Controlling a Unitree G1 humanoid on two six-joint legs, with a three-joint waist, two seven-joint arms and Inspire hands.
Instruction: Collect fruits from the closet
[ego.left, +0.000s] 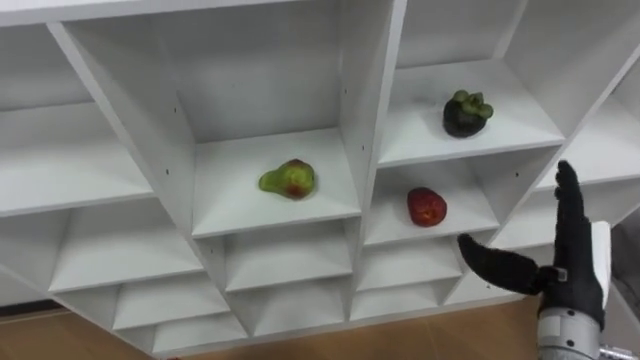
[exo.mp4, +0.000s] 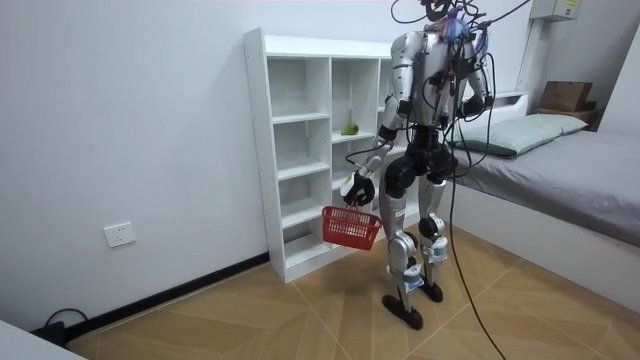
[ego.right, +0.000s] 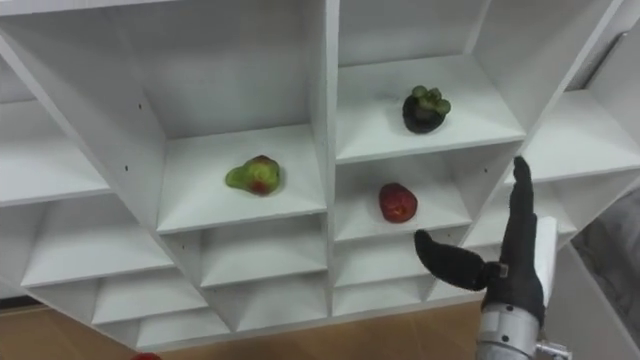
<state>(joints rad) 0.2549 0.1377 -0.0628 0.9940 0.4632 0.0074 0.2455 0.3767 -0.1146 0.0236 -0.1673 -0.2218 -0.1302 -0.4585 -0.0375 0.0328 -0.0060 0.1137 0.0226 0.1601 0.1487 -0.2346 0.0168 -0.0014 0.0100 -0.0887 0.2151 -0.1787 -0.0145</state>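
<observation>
While I stand close before the white closet (ego.left: 370, 120), three fruits sit in its compartments. A green pear with a red blush (ego.left: 288, 180) lies on its side in the middle column, its long axis running left to right along the shelf board, with what looks like the narrower green end toward my left. One column to the right and one shelf higher, a dark mangosteen (ego.left: 467, 113) sits with its green cap facing up. In the compartment under it rests a red apple (ego.left: 426, 206); I cannot tell which way its stem points. My right hand (ego.left: 575, 280) is raised in front of the lower shelves, below and to the right of the apple and apart from it, fingers straight and pointing up, thumb spread wide toward the left, holding and touching nothing. My left hand (exo.mp4: 358, 188) hangs low by my hip in the room view, closed round the handle of a red basket (exo.mp4: 351, 227) that dangles beneath it.
</observation>
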